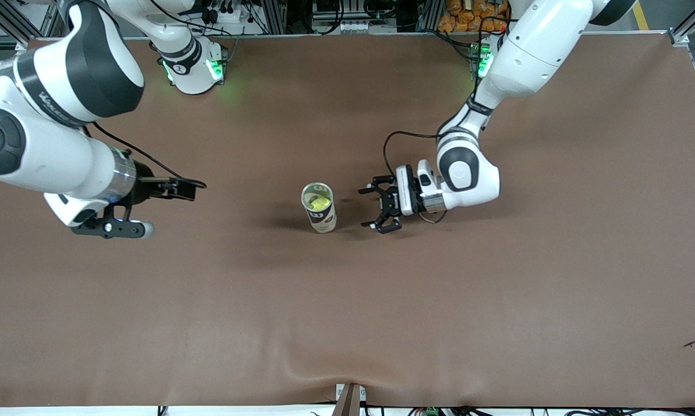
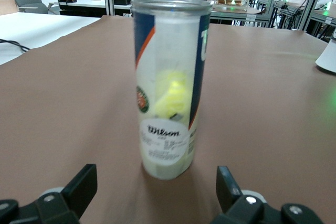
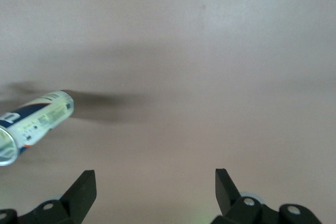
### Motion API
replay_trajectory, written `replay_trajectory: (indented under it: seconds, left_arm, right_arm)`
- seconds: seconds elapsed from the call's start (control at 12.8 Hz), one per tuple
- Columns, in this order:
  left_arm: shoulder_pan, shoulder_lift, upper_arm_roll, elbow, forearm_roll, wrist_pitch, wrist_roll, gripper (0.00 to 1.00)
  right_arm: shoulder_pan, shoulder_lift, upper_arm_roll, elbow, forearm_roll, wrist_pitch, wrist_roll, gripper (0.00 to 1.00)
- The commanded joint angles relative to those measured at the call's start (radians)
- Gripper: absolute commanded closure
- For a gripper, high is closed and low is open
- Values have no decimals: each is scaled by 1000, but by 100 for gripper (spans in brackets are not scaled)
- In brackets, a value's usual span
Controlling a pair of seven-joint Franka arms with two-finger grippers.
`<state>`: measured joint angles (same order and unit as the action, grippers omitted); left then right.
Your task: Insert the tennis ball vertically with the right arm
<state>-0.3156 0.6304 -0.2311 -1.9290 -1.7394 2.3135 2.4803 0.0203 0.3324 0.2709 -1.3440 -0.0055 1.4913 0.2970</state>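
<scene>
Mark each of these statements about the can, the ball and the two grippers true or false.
1. The can stands upright on the table. True.
2. The tennis ball lies on the table beside the can. False: it sits inside the can.
3. The left gripper is open, beside the can. True.
4. The right gripper holds the ball. False: it is open and empty, toward the right arm's end of the table.
5. A lid covers the can. False: its top is open.
</scene>
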Motion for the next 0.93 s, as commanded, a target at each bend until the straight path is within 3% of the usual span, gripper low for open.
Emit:
replay_trajectory:
  seconds: [0.0, 0.16, 0.47, 0.7, 0.86]
  left_arm:
    - [65, -26, -4, -25, 102, -22, -44, 0]
    - [128, -27, -5, -18, 235, -28, -118, 0]
    - [167, -84, 15, 10, 424, -88, -303, 0]
    - [182, -158, 58, 47, 720, -112, -620, 0]
    - [185, -208, 96, 83, 915, -181, -833, 0]
  right_arm:
    - [42, -129, -97, -146, -16, 70, -119, 0]
    - [44, -208, -145, -233, -10, 95, -200, 0]
    - [64, -271, -297, -248, 54, 34, -360, 0]
    - [56, -323, -343, -248, 59, 12, -420, 0]
    - [21, -360, -341, -245, 58, -8, -423, 0]
